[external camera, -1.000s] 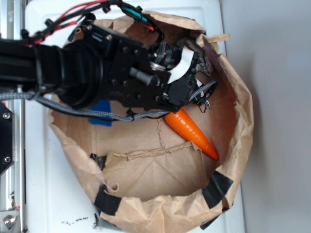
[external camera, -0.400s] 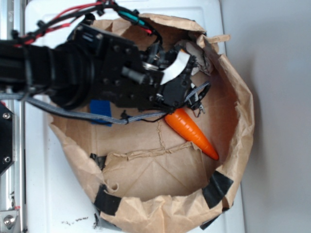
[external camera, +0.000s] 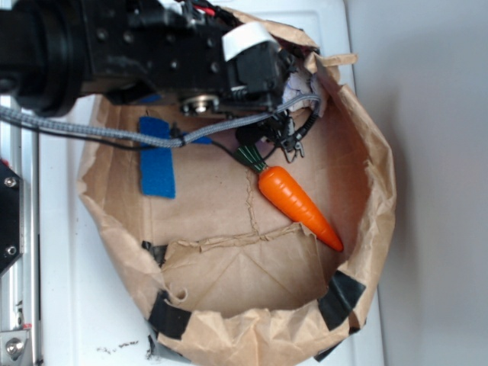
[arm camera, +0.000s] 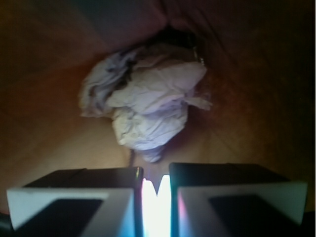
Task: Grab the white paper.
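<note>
One crumpled white paper [arm camera: 148, 106] lies against the far wall of the brown paper bag [external camera: 377, 191], mostly hidden in the exterior view by the black arm [external camera: 137, 46] above it. The gripper [arm camera: 153, 185] sits just short of it, jaws nearly together, gripping nothing. An orange carrot [external camera: 297, 204], a blue patch [external camera: 157, 158] and a braided cable [external camera: 114, 131] lie nearby.

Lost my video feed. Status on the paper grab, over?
Pincer shut, holding nothing. White paper lies crumpled just ahead, against the bag wall, untouched. Nothing between them.
</note>
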Robot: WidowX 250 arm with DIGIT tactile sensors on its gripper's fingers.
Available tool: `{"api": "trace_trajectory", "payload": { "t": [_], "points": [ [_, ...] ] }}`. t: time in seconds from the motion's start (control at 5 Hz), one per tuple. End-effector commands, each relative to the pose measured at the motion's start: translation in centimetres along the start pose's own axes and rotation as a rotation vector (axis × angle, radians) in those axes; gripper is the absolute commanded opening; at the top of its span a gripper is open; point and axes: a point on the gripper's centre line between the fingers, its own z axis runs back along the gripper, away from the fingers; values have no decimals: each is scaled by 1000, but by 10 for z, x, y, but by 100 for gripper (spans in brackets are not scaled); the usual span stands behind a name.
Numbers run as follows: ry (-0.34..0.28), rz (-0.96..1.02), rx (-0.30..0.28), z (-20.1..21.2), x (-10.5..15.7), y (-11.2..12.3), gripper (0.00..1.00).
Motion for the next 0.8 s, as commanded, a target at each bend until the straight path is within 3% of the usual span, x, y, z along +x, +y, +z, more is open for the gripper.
{"api": "trace_trajectory", "payload": {
  "t": [0.0,0.2,0.6],
  "points": [
    [-121,52,-4,8,27,0,0],
    [-155,74,9,-6,28,-6,100],
    [-223,117,31,-25,33,-19,100]
  ]
}}
